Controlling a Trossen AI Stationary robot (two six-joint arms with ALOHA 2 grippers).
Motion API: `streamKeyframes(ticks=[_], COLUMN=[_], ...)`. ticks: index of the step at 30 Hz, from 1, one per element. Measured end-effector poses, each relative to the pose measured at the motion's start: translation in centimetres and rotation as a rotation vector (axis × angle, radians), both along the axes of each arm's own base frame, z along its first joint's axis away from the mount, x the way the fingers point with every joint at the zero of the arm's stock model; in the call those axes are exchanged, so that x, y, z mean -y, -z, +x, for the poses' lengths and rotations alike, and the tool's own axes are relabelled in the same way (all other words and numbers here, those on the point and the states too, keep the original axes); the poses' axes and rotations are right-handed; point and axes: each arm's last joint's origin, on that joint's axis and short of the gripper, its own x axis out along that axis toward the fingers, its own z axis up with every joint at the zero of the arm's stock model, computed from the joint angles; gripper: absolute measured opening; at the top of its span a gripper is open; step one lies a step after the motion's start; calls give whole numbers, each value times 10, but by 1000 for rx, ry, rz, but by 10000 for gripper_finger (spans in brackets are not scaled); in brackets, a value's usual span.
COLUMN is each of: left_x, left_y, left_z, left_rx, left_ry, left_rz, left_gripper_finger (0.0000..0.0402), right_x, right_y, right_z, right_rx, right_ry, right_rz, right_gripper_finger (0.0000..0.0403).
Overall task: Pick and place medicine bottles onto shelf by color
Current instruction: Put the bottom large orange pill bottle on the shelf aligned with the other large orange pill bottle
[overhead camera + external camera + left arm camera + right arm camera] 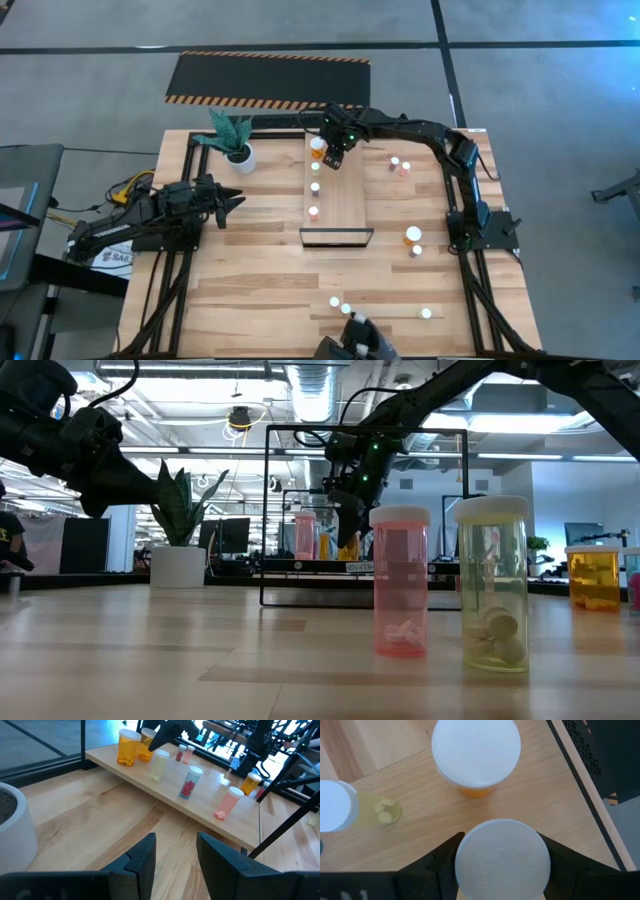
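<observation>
worktop (260, 270): light wood planks, visible grain, satin
shelf (345, 205): pale smooth wood, slight sheen, dark metal frame
bottles (401, 582): clear tinted plastic, glossy; matt white caps
pot (241, 157): white, matt
mat (268, 78): black, matt
right gripper (497, 865): dark matt plastic

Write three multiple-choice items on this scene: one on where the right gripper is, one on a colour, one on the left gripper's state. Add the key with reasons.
1. Where is the right gripper?
A. over the far end of the shelf
B. beside the plant pot
C. at the table's near edge

2. What colour is the bottle standing just ahead of the right gripper's fingers?
A. purple
B. orange
C. pink

3. How does the left gripper stand?
A. shut on a bottle
B. open and empty
C. shut on the pot

Key: 1 A, the high view shows it above the shelf's far end. 2 B, orange shows under its white cap in the right wrist view. 3 B, the left wrist view shows bare table between its fingers.
</observation>
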Motion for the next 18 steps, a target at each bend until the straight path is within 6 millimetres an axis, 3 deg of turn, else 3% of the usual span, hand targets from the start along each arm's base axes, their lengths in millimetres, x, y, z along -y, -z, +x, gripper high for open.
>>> streamKeyframes(ticks=[18], left_x=[0], left_y=[0], left_z=[0], left_rx=[0], left_ry=[0], left_rz=[0], left_gripper_finger=[128], right_x=[3], right_y=[0], right_z=[-2], right_rx=[-4], right_ry=[9], right_rz=[-7], right_gripper_finger=[249])
